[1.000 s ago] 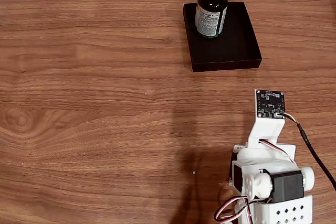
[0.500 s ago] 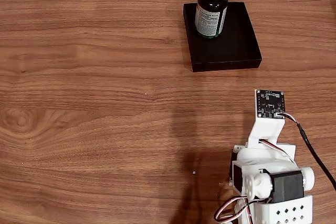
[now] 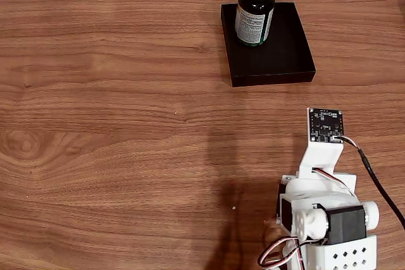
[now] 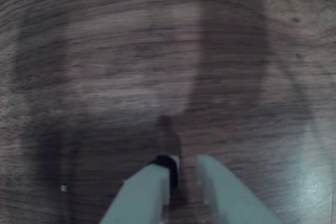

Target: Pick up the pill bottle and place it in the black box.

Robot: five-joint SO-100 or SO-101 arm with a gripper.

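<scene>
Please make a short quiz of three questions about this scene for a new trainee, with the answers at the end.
1. True or false: the pill bottle stands upright inside the black box.
2. In the fixed view, where is the arm? A) top left B) bottom right C) centre
3. Fill in: in the wrist view, the gripper holds ____ and has the wooden table below it.

Key:
1. True.
2. B; it is folded back, well apart from the box.
3. Nothing; its two fingers lie close together with a narrow gap.
</scene>
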